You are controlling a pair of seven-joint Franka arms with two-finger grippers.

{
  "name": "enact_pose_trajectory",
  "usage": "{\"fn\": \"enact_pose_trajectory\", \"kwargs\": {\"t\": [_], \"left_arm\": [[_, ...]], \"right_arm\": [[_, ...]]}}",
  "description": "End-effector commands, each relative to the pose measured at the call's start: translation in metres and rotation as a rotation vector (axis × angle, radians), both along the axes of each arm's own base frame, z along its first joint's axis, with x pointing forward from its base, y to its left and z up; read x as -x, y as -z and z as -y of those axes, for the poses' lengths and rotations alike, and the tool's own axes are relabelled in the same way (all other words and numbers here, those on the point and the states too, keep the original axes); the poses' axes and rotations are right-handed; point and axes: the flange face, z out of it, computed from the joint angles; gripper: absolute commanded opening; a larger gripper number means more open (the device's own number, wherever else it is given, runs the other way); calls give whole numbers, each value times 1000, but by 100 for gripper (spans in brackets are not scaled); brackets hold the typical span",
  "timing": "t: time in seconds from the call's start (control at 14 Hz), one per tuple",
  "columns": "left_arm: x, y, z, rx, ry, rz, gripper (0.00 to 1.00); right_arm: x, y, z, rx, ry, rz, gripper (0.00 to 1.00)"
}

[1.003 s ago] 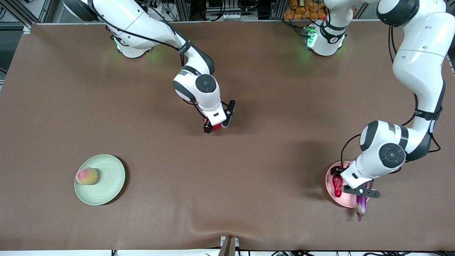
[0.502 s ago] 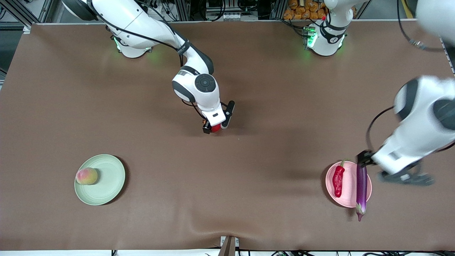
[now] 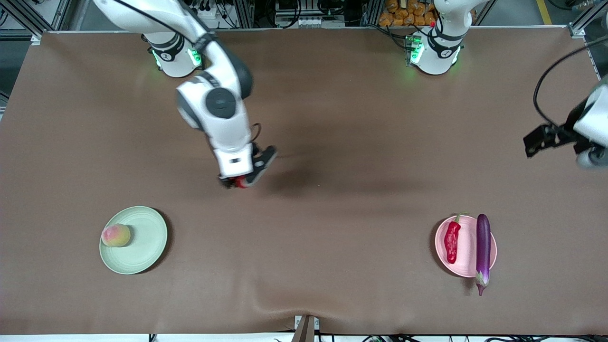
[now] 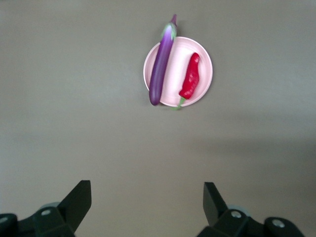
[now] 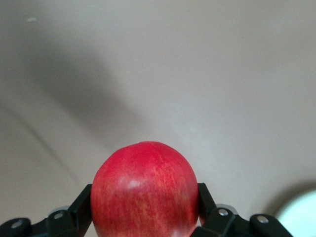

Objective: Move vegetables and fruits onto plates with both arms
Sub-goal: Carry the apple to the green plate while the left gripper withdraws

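Two plates: the pink plate (image 3: 468,266) is bearing one chili pepper (image 3: 451,241) and one eggplant (image 3: 483,247), the green plate (image 3: 147,240) one peach (image 3: 115,235). The right gripper (image 3: 239,182), pinching the apple (image 5: 144,190), is now swinging toward the green plate; the left gripper (image 4: 146,203), spread, is now withdrawing above the pink plate.

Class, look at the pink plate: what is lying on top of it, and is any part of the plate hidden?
On the pink plate lie a red chili pepper and a purple eggplant, side by side; the eggplant's stem end overhangs the rim. The plate surface beneath both is covered.
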Motion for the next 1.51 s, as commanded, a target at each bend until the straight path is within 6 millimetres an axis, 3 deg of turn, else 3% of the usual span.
{"fn": "enact_pose_trajectory", "kwargs": {"t": [0.0,0.14,0.29,0.5,0.72,1.0,1.15,1.22,1.29,1.36,1.43], "left_arm": [[21,-13,5,-4,-18,3,100],[38,-21,14,-29,-24,-17,100],[54,-29,5,4,-60,-33,100],[73,-25,-20,53,-118,-77,100],[80,-24,-18,75,-119,-91,100],[85,-25,-3,68,-92,-101,100],[84,-24,-5,72,-77,-106,100],[83,-22,-6,72,-75,-113,100],[83,-22,-6,72,-73,-114,100],[82,-22,-7,73,-75,-114,100],[82,-23,-7,73,-71,-113,100]], "right_arm": [[-36,-7,86,-47,186,-12,0],[-62,-8,155,-62,307,-3,0],[-79,14,210,-84,403,-33,0],[-110,55,264,-176,543,-94,0],[-138,102,298,-205,620,-121,0],[-142,126,313,-199,759,-131,0],[-143,137,322,-200,798,-126,0],[-142,139,324,-196,801,-125,25],[-143,139,324,-197,801,-123,91],[-144,137,325,-199,800,-117,100],[-144,133,326,-200,798,-111,100]]}}
